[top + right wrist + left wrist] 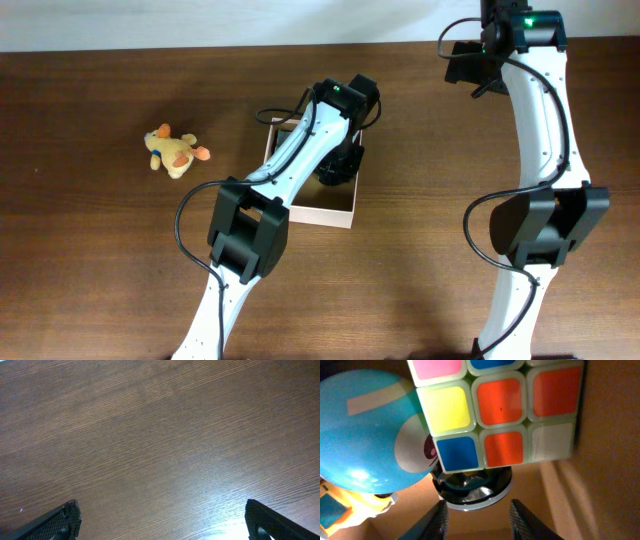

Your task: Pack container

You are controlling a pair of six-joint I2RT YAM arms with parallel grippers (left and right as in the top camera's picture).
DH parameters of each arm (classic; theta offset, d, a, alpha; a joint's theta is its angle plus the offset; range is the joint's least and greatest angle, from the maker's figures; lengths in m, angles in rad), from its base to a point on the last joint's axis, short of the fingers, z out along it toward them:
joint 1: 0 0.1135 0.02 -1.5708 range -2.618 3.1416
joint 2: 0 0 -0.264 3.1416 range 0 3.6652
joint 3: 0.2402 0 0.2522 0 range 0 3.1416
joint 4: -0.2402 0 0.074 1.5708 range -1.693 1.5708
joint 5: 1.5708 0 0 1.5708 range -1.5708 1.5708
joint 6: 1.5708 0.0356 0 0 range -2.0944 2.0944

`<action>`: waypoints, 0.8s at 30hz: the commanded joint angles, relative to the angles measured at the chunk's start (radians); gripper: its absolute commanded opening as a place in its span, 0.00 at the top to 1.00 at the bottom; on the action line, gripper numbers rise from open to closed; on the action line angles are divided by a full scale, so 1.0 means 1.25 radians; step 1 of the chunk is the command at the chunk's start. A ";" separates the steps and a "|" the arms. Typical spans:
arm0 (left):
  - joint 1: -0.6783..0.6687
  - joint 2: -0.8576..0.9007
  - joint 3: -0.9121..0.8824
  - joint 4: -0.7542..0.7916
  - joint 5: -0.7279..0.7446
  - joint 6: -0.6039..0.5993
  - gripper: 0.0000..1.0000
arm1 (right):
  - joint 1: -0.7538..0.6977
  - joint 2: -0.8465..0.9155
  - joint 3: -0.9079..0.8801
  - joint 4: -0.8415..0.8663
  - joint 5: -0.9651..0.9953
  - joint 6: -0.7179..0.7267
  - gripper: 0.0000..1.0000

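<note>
**Left fingers part-open inside the container, right fingers spread wide over the worktop**

A dark wooden worktop [100, 260] is shown carrying everything. Two white arms are stretched across it from the near edge. The left arm [250, 230] is angled to the centre, and the right arm [545, 210] is run up the right side to the far edge.

The container [320, 218] is placed near the middle of the worktop, with its white near wall and tan floor visible beside the left arm. The left fingers [439, 525] are set inside it, toward its far right part. Their tips are seen partly open, and nothing is gripped between them.

A blue rounded toy [365, 435] with a pale eye patch is packed at the left of the wrist view. A puzzle cube [500, 410] is pressed close on its right.

A yellow-orange plush toy [172, 152] is laid on the worktop to the left of the container, well apart from it.

A round black and chrome object [471, 487] is seen just beyond the left fingertips, below the cube. Whether the two touch cannot be told. A small yellow piece [350, 505] is tucked under the blue toy.

The right fingers [55, 522] are held wide apart over wood grain, with nothing held.
</note>
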 commanded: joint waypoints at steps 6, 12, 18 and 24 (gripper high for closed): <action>-0.006 0.008 -0.001 0.007 -0.009 -0.007 0.60 | -0.002 0.002 -0.003 0.000 0.013 0.005 0.01; -0.006 0.031 -0.001 0.007 -0.009 -0.007 0.55 | -0.002 0.002 -0.003 0.000 0.013 0.005 0.01; -0.006 0.033 -0.001 0.013 -0.009 -0.007 0.43 | -0.002 0.002 -0.003 0.000 0.013 0.005 0.01; -0.006 0.033 -0.001 0.022 -0.009 -0.007 0.38 | -0.002 0.002 -0.003 0.000 0.013 0.005 0.01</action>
